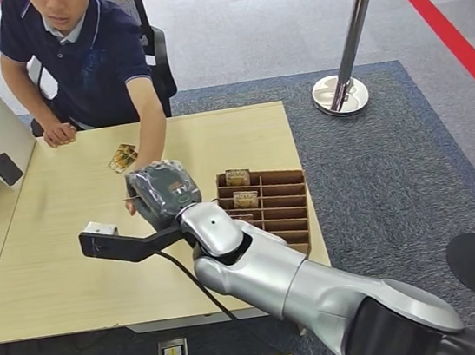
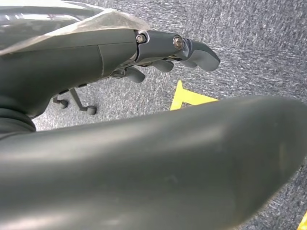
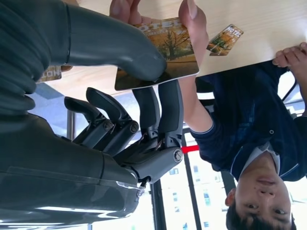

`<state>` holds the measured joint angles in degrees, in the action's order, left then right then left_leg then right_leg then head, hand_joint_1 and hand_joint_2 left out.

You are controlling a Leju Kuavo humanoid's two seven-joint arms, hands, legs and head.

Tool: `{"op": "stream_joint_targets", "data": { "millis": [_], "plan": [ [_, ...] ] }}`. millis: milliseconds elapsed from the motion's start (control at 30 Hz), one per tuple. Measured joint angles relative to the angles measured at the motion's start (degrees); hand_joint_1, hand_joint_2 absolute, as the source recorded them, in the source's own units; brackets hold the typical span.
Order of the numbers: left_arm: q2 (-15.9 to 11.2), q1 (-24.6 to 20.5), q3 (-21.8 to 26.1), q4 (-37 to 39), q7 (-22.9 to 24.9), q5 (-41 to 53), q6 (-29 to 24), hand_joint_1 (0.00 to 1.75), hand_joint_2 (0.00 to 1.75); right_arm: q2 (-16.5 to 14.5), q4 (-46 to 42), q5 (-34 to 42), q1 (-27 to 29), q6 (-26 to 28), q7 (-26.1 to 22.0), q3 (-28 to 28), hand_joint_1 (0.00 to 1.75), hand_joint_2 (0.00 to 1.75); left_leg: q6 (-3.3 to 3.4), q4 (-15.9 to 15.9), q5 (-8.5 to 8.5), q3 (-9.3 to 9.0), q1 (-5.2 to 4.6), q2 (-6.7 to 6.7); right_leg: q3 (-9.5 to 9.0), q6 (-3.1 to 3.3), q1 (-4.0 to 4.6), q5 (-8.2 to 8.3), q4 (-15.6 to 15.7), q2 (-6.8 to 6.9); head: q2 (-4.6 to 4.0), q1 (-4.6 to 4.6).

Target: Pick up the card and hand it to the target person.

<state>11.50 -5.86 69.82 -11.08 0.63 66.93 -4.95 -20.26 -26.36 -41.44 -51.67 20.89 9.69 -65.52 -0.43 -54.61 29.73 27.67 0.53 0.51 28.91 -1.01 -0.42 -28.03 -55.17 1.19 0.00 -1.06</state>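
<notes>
Card (image 3: 159, 52) pinched in right hand (image 3: 119, 115), person's hand (image 3: 192, 24) gripping far end

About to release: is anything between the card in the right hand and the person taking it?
Nothing visible. The right hand pinches the card between thumb and fingers, and the person's hand already grips its far edge. Another card lies apart on the table.
</notes>
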Motion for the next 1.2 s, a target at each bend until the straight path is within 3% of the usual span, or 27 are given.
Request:
{"op": "stream_joint_targets", "data": {
  "millis": [133,167,433,567,667,767,867,1033,1200],
  "plan": [
    [0.0,0.0,0.1,0.0,0.1,0.0,0.0,0.00,0.00,0.0,0.3,0.1,-0.4,-0.1,0.1,0.3,0.07,1.75,0.00,0.0,0.00,0.00,0.00,0.00,0.00,0.00,0.00,0.00,0.0,0.00,0.00,0.00],
    [0.0,0.0,0.1,0.0,0.2,0.1,0.0,0.00,0.00,0.0,0.3,0.5,-0.4,-0.2,-0.1,0.5,0.00,1.75,0.00,0.0,0.00,0.00,0.00,0.00,0.00,0.00,0.00,0.00,0.0,0.00,0.00,0.01],
    [0.0,0.0,0.3,0.0,0.4,-0.6,-0.2,0.00,0.00,0.0,0.3,5.4,0.1,0.3,-7.0,6.0,0.00,1.75,0.00,0.0,0.00,-0.01,0.00,0.00,0.00,0.00,0.00,0.00,0.0,0.00,0.00,0.01],
    [0.0,0.0,0.9,0.0,0.6,-1.6,-0.5,0.00,0.00,1.1,-4.1,5.7,4.2,-0.5,-13.9,12.1,0.00,1.75,0.00,0.0,0.00,-0.05,0.01,-0.04,-0.02,0.00,0.01,0.00,0.1,0.00,0.00,0.02],
    [0.0,0.1,1.2,0.0,0.6,-1.7,-0.3,0.00,0.00,4.5,-15.8,5.8,13.6,-4.5,-19.4,20.3,0.00,1.75,0.04,0.0,0.04,-0.05,0.03,-0.12,-0.12,-0.02,0.04,-0.02,0.2,0.01,0.00,0.00],
    [0.0,0.5,1.3,0.0,0.6,-1.5,0.2,0.00,0.00,8.9,-32.0,8.0,28.2,-8.8,-24.3,30.8,0.00,1.75,0.13,0.0,0.17,-0.01,0.04,-0.23,-0.17,-0.06,0.04,-0.05,0.3,0.04,0.00,0.01],
    [-0.2,0.8,1.4,0.0,0.5,-1.6,0.3,0.00,0.00,11.3,-46.7,9.1,43.0,-11.6,-26.6,42.2,0.00,1.75,0.21,0.0,0.30,0.04,0.02,-0.25,-0.17,-0.18,0.01,-0.12,0.4,0.04,0.00,0.03],
    [-0.4,0.9,1.6,0.0,-0.2,-1.4,0.3,0.00,0.00,10.9,-61.6,5.9,58.9,-14.2,-25.6,60.9,0.00,1.75,0.21,0.0,0.40,0.02,0.00,-0.17,-0.14,-0.20,-0.01,-0.19,0.4,0.04,0.00,0.03],
    [-0.5,0.8,1.5,0.0,-0.4,-0.6,0.4,0.00,0.00,7.4,-63.6,3.4,63.4,-18.4,-24.9,78.5,0.00,1.75,0.20,0.0,0.39,-0.06,0.01,-0.12,-0.18,-0.18,0.00,-0.20,0.4,0.03,0.00,0.04]
  ]
}}
